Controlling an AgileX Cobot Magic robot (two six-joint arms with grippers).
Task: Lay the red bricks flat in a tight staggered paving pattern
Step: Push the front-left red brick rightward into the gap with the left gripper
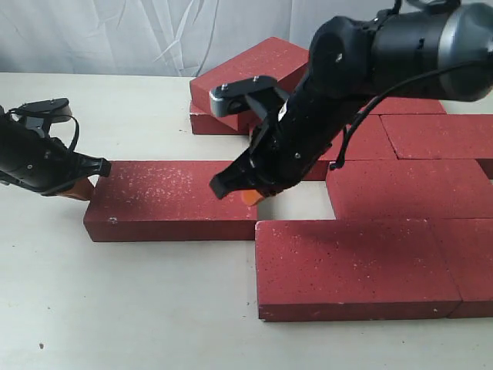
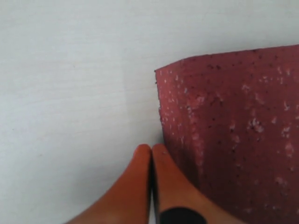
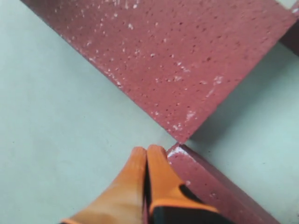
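Note:
A loose red brick [image 1: 169, 199] lies flat on the table, left of the paved group. My left gripper [image 1: 91, 185] is shut and empty, its orange fingertips [image 2: 161, 156] against that brick's [image 2: 233, 130] left end. My right gripper [image 1: 250, 196] is also shut and empty, raised above the loose brick's right end. Just ahead of the right gripper [image 3: 147, 151], the corners of two bricks [image 3: 177, 60] [image 3: 210, 186] nearly meet. Several bricks lie flat in staggered rows on the right [image 1: 408, 189] [image 1: 354, 266] [image 1: 439, 135].
Two more bricks are stacked askew at the back [image 1: 246, 73], behind the right arm. A strip of bare table [image 1: 300, 202] separates the loose brick from the middle row. The pale tabletop [image 1: 115, 308] extends left and front. A white curtain hangs behind.

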